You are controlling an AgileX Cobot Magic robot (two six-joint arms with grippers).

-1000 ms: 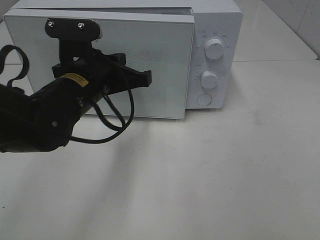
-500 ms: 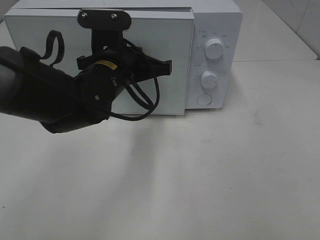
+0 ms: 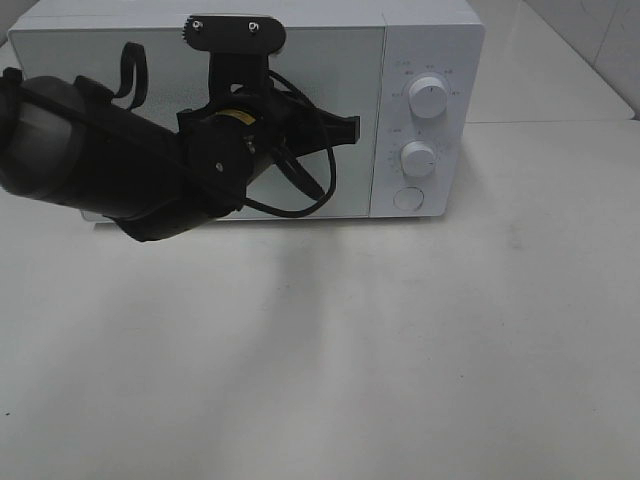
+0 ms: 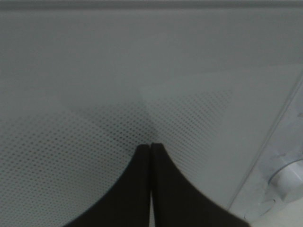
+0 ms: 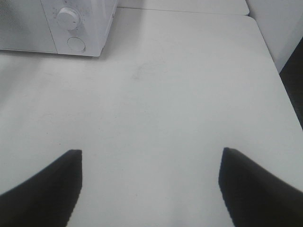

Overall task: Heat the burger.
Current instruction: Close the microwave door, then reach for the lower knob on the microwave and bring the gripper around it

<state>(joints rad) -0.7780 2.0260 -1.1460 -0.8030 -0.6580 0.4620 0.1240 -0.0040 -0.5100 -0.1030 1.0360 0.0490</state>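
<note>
The burger is out of view in every frame. The white microwave (image 3: 430, 40) stands at the back of the table with its door (image 3: 330, 70) flush against the body. My left gripper (image 3: 350, 128) is shut, and its tips rest against the door's dotted window near the control panel. In the left wrist view the left gripper (image 4: 150, 146) has both black fingers pressed together with nothing between them, right at the door (image 4: 142, 61). My right gripper (image 5: 150, 152) is open and empty, hovering over bare table in front of and to the right of the microwave (image 5: 85, 19).
Two round knobs (image 3: 428, 98) (image 3: 418, 158) and a round button (image 3: 408, 198) sit on the microwave's right panel. The white table (image 3: 400, 350) stretches in front of it. The table's right edge (image 5: 279, 71) shows in the right wrist view.
The left arm swung right and back, pushing the microwave door from partly open to flush against the body. The right gripper has not visibly changed.
</note>
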